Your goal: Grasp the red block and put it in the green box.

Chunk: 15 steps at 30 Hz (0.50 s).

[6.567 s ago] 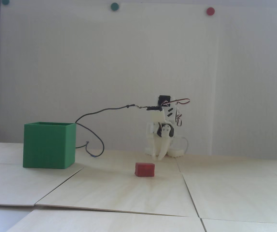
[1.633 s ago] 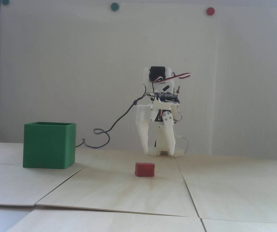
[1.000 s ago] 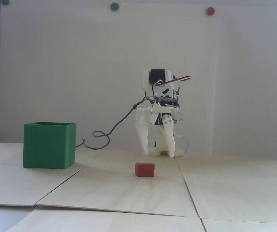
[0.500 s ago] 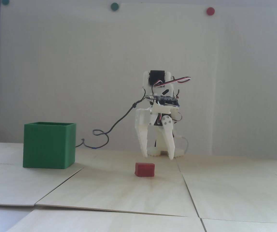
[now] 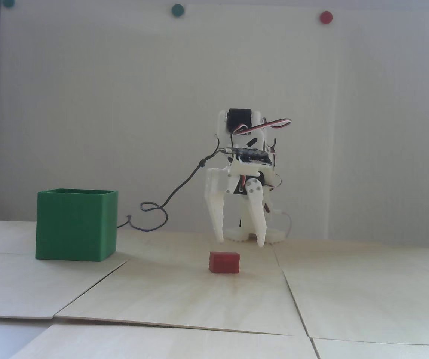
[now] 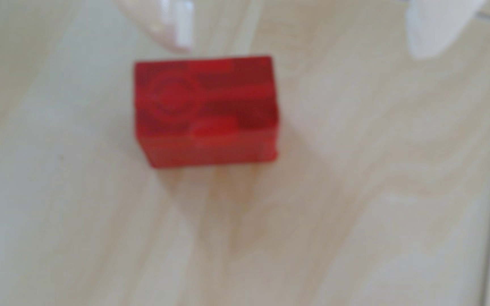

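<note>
The red block [image 5: 224, 262] lies on the pale wooden table, right of the green box [image 5: 76, 224] that stands at the left. My white gripper [image 5: 239, 243] hangs open just above and behind the block, its two fingertips spread wider than the block and holding nothing. In the blurred wrist view the red block [image 6: 205, 110] fills the upper middle. Both white fingertips [image 6: 179, 32] come in from the top edge, the gripper [image 6: 302, 53] open above the block's far side. The green box is out of the wrist view.
A dark cable [image 5: 177, 190] runs from the arm down to the table behind the green box. The table is made of wooden panels with seams [image 5: 293, 295]. Green and red round dots [image 5: 326, 17] sit high on the white wall.
Over the earlier frames the arm rose from a folded pose and the gripper opened part way. In the last second it dropped a little and shifted left towards the block.
</note>
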{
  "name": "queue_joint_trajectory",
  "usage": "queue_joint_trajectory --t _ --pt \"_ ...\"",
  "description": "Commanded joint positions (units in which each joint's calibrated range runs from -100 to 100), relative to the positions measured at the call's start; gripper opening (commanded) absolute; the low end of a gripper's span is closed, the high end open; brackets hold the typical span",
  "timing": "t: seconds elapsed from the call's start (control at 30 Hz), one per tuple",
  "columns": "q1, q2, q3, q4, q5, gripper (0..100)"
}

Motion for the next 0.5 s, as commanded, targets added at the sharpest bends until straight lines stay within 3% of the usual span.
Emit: queue_joint_trajectory --t 0.0,0.47 --pt "0.5 -1.6 -4.6 0.5 0.0 26" --pt "0.3 -1.6 -4.2 0.0 0.0 26"
